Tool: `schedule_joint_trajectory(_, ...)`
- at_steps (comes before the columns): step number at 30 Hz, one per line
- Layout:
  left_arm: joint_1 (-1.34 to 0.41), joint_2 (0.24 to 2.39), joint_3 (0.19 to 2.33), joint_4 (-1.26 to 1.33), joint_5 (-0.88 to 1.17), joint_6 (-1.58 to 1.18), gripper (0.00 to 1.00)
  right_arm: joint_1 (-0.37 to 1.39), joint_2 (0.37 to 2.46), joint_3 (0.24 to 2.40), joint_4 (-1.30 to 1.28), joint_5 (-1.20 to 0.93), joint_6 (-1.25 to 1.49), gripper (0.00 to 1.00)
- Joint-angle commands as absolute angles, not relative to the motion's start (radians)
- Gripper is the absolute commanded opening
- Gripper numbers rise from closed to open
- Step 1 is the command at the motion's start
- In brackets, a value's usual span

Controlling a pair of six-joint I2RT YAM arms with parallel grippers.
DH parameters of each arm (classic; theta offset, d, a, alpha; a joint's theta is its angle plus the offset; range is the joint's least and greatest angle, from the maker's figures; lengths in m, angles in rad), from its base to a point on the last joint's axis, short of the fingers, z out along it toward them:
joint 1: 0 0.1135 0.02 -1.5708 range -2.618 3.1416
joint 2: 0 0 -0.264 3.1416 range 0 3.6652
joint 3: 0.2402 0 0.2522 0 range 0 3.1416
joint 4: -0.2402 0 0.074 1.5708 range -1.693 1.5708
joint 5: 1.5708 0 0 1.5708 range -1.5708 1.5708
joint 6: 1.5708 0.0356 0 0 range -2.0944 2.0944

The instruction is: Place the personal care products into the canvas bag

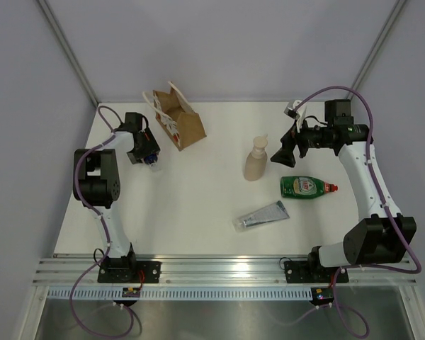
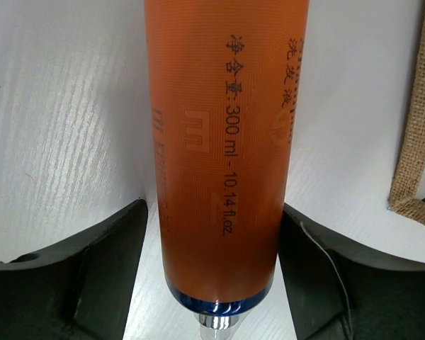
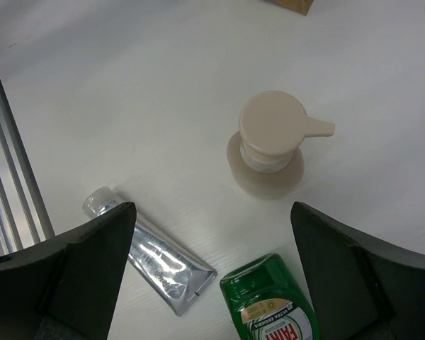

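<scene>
Orange bottle (image 2: 223,156) lies on the bench (image 2: 57,106) between the fingers (image 2: 92,269) of the left pincer (image 2: 214,212), long axis running straight out from the wrist; both fingers sit at its sides, firm hold cannot be told; canvas bag (image 1: 178,117) stands near, beyond and rightward; right pincer (image 3: 212,209) gapes wide, empty, above the beige pump bottle (image 3: 273,134).

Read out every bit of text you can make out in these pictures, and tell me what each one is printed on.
"净含量:300 ml - 10.14 fl.oz." is on the orange bottle.
"FAIR" is on the green bottle, cut off at the picture's edge.
Unreadable: the orange bottle's other characters, cropped and faint; the small banner on the green bottle's label; the print on the bag.
The silver tube shows no legible text.
</scene>
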State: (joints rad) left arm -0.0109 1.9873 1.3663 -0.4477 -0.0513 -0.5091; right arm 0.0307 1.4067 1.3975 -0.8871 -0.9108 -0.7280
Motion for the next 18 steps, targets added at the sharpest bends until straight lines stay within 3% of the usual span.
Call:
schedule_joint_trajectory(1,-0.005,2.023,1.405,-0.448,-0.057,-0.488,0.72,0.037,1.41,1.454,-0.899,-0.959,-0.736,0.99)
schedule_joint_trajectory(3,-0.005,2.031,1.417,-0.456,-0.037,-0.491,0.69,0.037,1.407,1.46,-0.907,-0.965,-0.738,1.0)
schedule_joint_trajectory(6,-0.005,2.019,1.419,-0.463,0.003,-0.489,0.53,0.037,1.399,1.483,-0.936,-0.974,-0.761,1.0)
schedule_joint_trajectory(10,-0.003,1.961,1.39,-0.472,0.139,-0.476,0.18,0.04,1.394,1.529,-1.084,-1.026,-0.979,0.99)
schedule_joint_trajectory(12,-0.005,1.921,1.347,-0.471,0.199,-0.46,0.08,0.052,1.393,1.557,-1.15,-1.049,-1.087,1.0)
schedule_joint_trajectory(15,-0.003,1.809,1.255,-0.459,0.333,-0.439,0.0,0.081,1.396,1.583,-1.259,-1.055,-1.284,0.99)
schedule_joint_trajectory(18,-0.003,1.675,1.174,-0.46,0.435,-0.433,0.0,0.118,1.404,1.594,-1.318,-1.031,-1.417,0.99)
